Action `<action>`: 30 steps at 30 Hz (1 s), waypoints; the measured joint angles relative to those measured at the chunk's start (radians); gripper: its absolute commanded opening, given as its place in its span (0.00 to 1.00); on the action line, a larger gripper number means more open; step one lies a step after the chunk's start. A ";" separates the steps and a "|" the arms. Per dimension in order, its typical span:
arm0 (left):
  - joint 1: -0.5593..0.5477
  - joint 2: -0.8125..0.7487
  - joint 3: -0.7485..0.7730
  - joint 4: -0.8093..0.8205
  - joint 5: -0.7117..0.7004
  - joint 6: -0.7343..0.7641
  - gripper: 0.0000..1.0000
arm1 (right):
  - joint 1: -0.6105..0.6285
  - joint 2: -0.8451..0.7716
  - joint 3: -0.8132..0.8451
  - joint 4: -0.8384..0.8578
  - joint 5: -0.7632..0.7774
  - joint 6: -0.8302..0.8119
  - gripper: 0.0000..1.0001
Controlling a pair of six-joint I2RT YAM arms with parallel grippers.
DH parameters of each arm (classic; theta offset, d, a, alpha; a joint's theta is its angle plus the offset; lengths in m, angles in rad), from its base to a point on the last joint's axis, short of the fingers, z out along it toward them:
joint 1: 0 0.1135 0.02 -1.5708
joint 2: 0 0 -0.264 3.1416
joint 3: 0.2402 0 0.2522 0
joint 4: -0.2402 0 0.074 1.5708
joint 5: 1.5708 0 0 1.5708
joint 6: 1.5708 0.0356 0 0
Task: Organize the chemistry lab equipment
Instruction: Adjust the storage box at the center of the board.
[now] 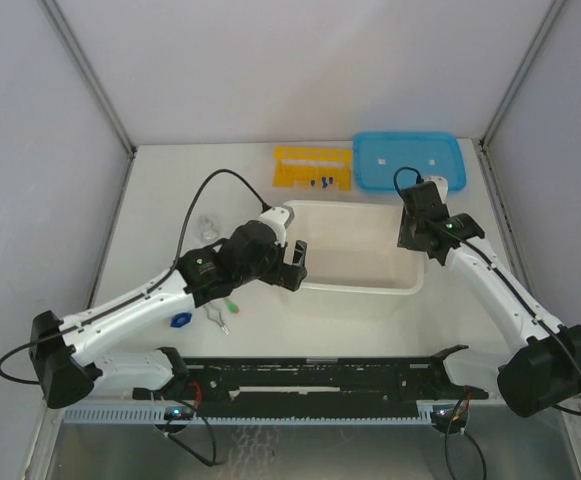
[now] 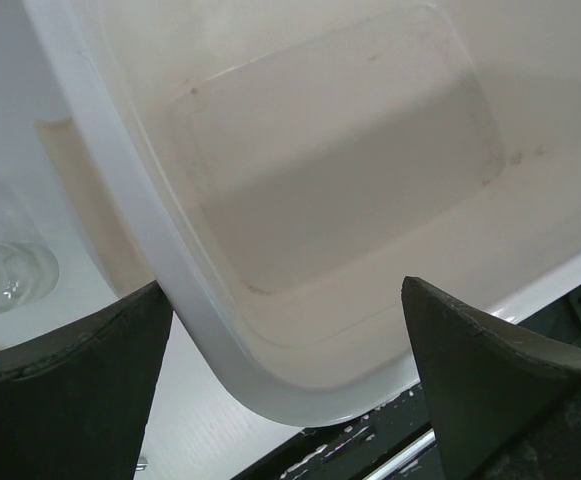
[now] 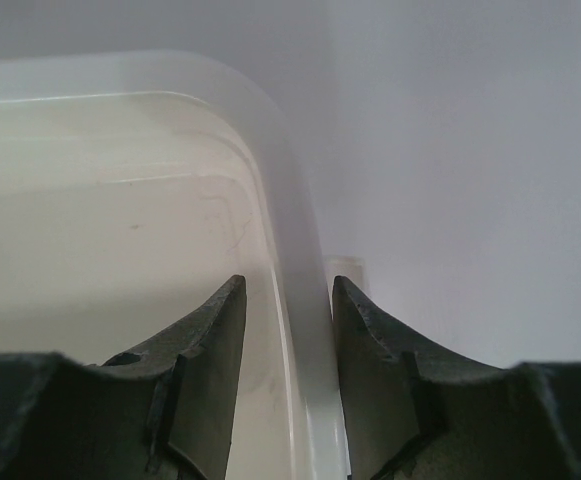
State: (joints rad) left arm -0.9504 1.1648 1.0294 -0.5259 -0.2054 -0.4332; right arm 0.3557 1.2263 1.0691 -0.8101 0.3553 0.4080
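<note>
The step in hand is positioning the tub, judged from the tools' placement. The right tool is part open around the tub's rim, one finger inside the wall, one outside. The left tool stands fully apart, straddling the tub's near corner without gripping. No lab items lie in the tub: the rack with blue-capped tubes sits beyond it beside the lid, glass vessels lie outboard of the left tool, and tongs and stick behind it. The next move likely calls for closing the left tool on the rim or leaving the tub and reaching for an item.
</note>
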 measured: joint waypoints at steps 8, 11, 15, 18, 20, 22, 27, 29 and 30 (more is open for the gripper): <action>0.002 0.045 -0.011 0.003 0.033 -0.010 1.00 | 0.001 -0.016 0.000 -0.043 0.020 0.003 0.40; 0.002 0.045 -0.014 0.006 0.026 -0.019 1.00 | 0.006 -0.027 0.000 -0.055 0.029 0.008 0.39; 0.002 0.045 -0.015 -0.001 0.006 -0.031 1.00 | 0.011 -0.064 0.000 -0.057 0.038 0.011 0.40; 0.005 0.045 -0.022 -0.008 -0.006 -0.038 1.00 | 0.014 -0.096 0.000 -0.058 0.054 0.014 0.39; 0.011 0.047 -0.032 -0.010 -0.011 -0.039 1.00 | 0.014 -0.113 0.000 -0.059 0.065 0.015 0.39; 0.018 0.050 -0.039 -0.017 -0.023 -0.046 1.00 | 0.018 -0.128 0.000 -0.058 0.076 0.016 0.39; 0.046 0.013 -0.051 -0.048 -0.100 -0.053 1.00 | 0.066 -0.157 0.012 -0.033 0.078 0.000 0.40; 0.070 -0.042 -0.053 -0.062 -0.125 -0.051 1.00 | 0.092 -0.156 0.034 -0.009 0.069 -0.014 0.40; 0.085 -0.079 -0.053 -0.060 -0.132 -0.046 1.00 | 0.109 -0.153 0.052 0.008 0.064 -0.025 0.40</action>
State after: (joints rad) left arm -0.8654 1.0859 0.9764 -0.5858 -0.3378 -0.4793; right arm 0.4648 1.0729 1.1213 -0.8024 0.4198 0.3828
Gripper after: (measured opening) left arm 0.997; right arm 0.395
